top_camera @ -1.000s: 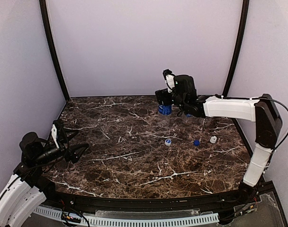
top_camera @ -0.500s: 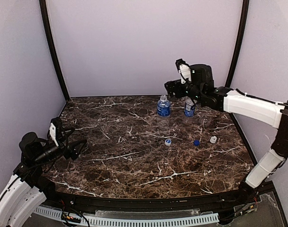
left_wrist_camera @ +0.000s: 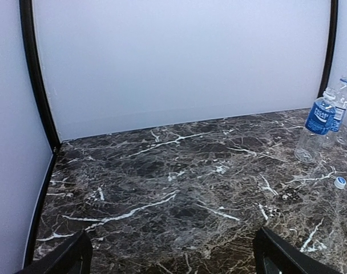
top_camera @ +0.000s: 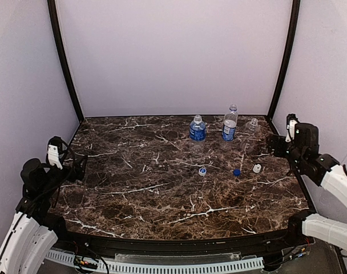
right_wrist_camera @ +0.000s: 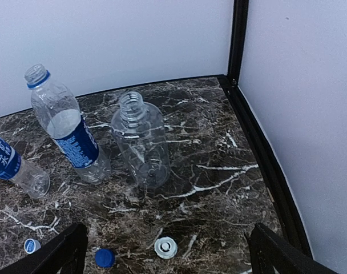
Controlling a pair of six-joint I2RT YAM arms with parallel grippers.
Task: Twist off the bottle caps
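Observation:
Three clear bottles stand uncapped at the back right: a short blue-labelled one [top_camera: 197,129], a taller blue-labelled one [top_camera: 229,123] and a plain one [top_camera: 251,126]. The right wrist view shows the same three: short [right_wrist_camera: 8,165], tall [right_wrist_camera: 71,131], plain [right_wrist_camera: 142,142]. Three caps lie on the table in front of them: pale with a blue centre [top_camera: 202,170], blue [top_camera: 237,172], white [top_camera: 257,168]. My right gripper [top_camera: 274,145] is open and empty, right of the caps. My left gripper [top_camera: 77,166] is open and empty at the far left, away from everything.
The dark marble table [top_camera: 162,194] is boxed in by pale walls and black corner posts [top_camera: 282,63]. In the left wrist view the bottles [left_wrist_camera: 319,123] and one cap [left_wrist_camera: 339,182] sit far to the right. The right wall runs beside the right arm.
My right arm has pulled back from the bottles at the back to the table's right edge, leaving them standing. My left gripper has drawn back a little to the left.

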